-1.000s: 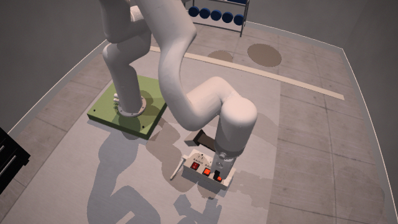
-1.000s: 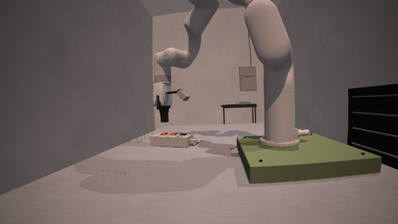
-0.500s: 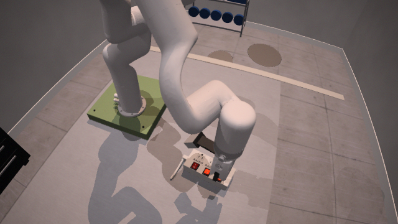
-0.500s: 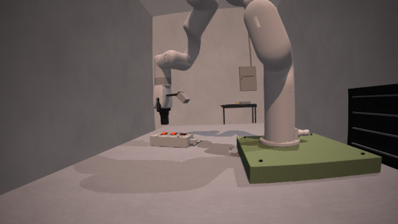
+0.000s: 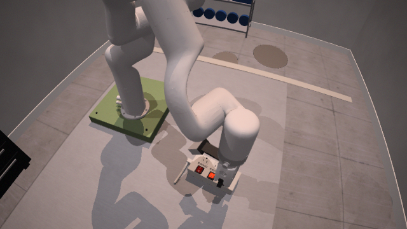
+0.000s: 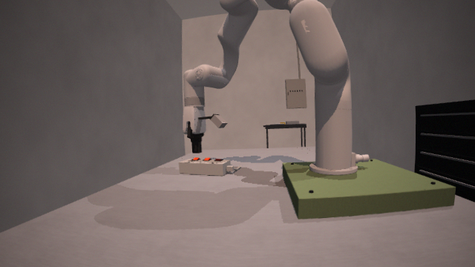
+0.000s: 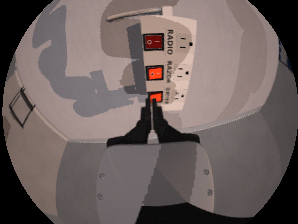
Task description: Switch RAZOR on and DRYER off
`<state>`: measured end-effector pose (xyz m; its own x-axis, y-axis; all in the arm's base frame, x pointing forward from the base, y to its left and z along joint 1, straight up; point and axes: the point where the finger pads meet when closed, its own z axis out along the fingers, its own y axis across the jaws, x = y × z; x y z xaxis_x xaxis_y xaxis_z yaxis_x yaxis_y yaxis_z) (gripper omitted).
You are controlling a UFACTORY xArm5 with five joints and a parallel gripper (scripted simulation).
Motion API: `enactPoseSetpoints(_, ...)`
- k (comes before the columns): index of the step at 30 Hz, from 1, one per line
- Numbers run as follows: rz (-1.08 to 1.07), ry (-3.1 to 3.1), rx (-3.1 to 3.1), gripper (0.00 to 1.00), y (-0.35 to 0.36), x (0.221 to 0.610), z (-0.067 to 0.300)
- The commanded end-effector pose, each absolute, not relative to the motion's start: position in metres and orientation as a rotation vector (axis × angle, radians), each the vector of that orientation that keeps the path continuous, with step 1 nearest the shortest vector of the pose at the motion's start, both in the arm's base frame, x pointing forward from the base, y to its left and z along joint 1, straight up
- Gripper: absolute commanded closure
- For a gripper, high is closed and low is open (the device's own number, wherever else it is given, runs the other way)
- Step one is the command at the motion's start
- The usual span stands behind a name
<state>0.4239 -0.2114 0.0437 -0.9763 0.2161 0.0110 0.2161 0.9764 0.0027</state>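
Observation:
The white power strip (image 5: 194, 175) (image 6: 202, 168) (image 7: 181, 50) lies flat on the floor, right way up, with three rocker switches in a row. The switch marked RADIO (image 7: 153, 42) (image 5: 199, 169) looks dark red. The middle switch (image 7: 154, 71) (image 5: 211, 175) and the end switch (image 7: 154, 96) glow orange; the middle one is marked RAZOR, the end one's label is too blurred to read. My gripper (image 5: 220, 182) (image 6: 196, 149) (image 7: 151, 105) is shut and empty. It points straight down over the end switch, a little above it in the exterior view.
The strip's short white cable stub (image 5: 179, 173) lies at its RADIO end. The arm's green base plate (image 5: 105, 114) (image 6: 371, 189) stands nearby. A black cabinet (image 5: 9, 159) (image 6: 445, 144), a rack of blue balls (image 5: 222, 14) and a small table (image 6: 285, 126) stand farther off.

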Motion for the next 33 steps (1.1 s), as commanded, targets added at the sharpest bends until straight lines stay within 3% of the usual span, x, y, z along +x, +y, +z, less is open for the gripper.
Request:
enactPoseSetpoints(1,-0.004,-3.116,-0.341,1.0,-0.212,0.425,0.04)
enactPoseSetpoints(33,-0.004,-3.116,-0.341,1.0,-0.212,0.425,0.03)
